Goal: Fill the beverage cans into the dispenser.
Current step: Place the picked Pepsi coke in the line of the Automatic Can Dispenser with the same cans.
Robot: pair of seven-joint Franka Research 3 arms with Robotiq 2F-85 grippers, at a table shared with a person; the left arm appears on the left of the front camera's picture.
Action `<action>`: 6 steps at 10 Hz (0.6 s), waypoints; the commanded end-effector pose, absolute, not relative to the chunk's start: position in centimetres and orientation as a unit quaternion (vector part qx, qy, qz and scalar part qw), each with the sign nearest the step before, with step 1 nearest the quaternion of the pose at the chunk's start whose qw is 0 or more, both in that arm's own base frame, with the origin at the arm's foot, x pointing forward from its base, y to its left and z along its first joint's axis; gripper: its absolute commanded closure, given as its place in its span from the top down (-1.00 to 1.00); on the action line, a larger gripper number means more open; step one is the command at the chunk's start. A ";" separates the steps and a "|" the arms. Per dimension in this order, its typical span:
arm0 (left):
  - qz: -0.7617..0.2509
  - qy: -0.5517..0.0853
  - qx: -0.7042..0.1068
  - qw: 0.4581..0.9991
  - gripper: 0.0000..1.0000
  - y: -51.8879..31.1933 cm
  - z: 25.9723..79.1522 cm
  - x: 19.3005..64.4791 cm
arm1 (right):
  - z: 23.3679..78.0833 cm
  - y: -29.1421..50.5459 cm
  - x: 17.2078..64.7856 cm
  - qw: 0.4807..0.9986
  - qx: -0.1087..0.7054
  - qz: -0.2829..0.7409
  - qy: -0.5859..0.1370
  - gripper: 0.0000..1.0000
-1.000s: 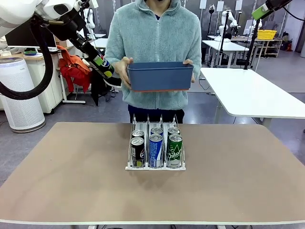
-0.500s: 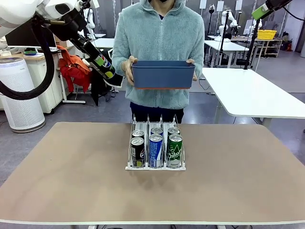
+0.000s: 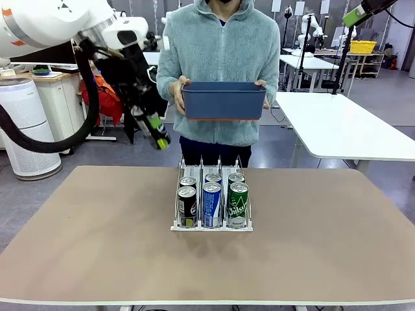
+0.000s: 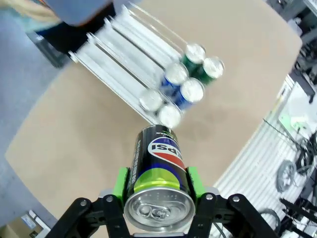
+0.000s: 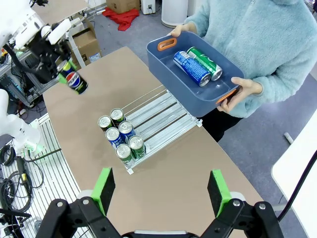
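Up-left of the dispenser point(image 3: 176, 227), the left end effector point(image 4: 154, 181) grasped a tilted black can point(image 4: 157, 156); the right end effector point(image 5: 161, 191) stood released.

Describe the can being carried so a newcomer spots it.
Follow the white left arm down to its gripper. Clamped there is a black can, the only one in the air; the others stand in the rack or lie in the bin.

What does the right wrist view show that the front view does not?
Right wrist view: the inside of the blue bin, where a blue can and a green can lie. Front view: the labels of the front cans in the dispenser. Both: six cans standing in the dispenser, and the left gripper shut on a black can.
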State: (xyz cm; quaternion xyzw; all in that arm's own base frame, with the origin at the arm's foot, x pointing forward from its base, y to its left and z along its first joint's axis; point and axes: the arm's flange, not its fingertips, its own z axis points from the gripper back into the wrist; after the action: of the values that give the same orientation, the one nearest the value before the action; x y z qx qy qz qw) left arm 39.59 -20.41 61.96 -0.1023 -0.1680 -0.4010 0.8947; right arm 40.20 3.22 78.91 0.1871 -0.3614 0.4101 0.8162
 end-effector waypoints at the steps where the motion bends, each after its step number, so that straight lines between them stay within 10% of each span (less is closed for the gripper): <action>1: -0.406 -0.151 -0.111 0.894 0.15 -20.9 61.4 37.9 | 78.8 3.3 40.2 0.817 0.190 0.409 -0.360 1.00; 6: -0.414 -0.140 -0.105 0.893 0.15 -21.5 60.6 38.1 | 78.8 3.3 40.2 0.817 0.190 0.409 -0.360 1.00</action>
State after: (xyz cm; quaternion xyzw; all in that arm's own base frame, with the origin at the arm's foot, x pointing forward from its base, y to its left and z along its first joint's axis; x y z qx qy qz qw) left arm 37.86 -21.67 60.25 -0.1088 -0.1334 -0.4198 0.8911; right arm 40.20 3.22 78.91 0.1871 -0.3614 0.4102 0.8162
